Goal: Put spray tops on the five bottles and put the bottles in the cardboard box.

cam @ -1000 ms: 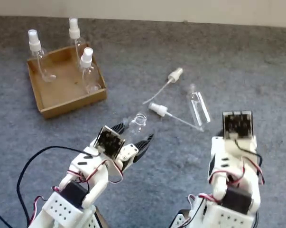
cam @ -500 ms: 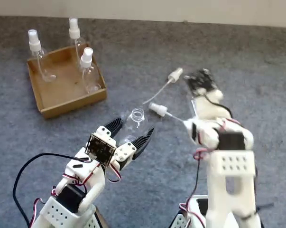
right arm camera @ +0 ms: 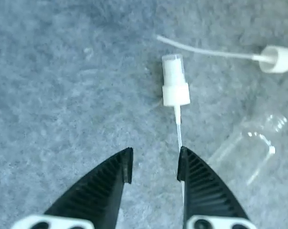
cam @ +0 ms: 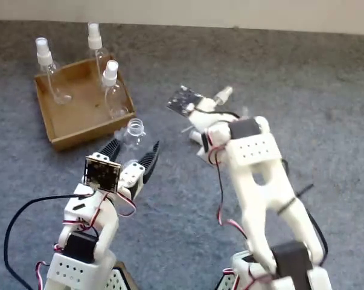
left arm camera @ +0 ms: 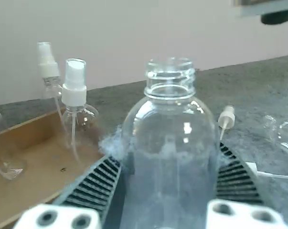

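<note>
Bottle (left arm camera: 168, 143), uncapped, stands upright, clamped in left gripper (cam: 134, 151) just near and right of cardboard box (cam: 91, 136), w/ three capped bottles (cam: 112, 90) inside. Right gripper (right arm camera: 154, 157) hangs over spray top (right arm camera: 175, 88) lying on carpet, jaws apart, thin tube running by one fingertip. Risk: closing off-centre bends tube or flicks top away toward second top (right arm camera: 277, 58) & lying bottle (right arm camera: 249, 145). Tube may also miss neck if held bottle tilts.

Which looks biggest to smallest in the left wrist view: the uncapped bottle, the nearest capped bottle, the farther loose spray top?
1. uncapped bottle, though closeness to the camera inflates it
2. nearest capped bottle
3. farther loose spray top
</note>
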### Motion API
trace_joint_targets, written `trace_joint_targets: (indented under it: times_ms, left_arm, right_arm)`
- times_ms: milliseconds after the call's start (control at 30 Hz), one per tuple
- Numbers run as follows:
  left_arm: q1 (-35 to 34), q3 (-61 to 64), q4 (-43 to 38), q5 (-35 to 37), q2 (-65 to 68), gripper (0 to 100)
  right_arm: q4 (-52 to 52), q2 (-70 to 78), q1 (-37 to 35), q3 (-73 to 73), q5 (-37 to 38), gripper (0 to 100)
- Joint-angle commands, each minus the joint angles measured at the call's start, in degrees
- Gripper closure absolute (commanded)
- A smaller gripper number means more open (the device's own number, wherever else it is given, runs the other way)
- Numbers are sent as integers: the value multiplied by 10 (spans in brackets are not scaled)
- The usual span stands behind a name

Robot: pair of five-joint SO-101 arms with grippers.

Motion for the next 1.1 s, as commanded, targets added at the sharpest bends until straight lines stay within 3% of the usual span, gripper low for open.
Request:
trace_joint_targets:
  times_ms: [0, 233, 733, 1067]
  left_arm:
    - [-28, 11, -27, 4, -10, 864]
    - [-27, 11, -26, 4, -9, 864]
    - [-23, 11, -25, 4, -6, 864]
    - [-22, 11, -28, 7, -7, 864]
  right_arm:
    - [-13, 102, -15, -120, 8, 848]
    - [29, 283, -15, -289, 8, 776]
    - [162, 544, 14, -557, 7, 779]
    - [253, 578, 30, -680, 7, 989]
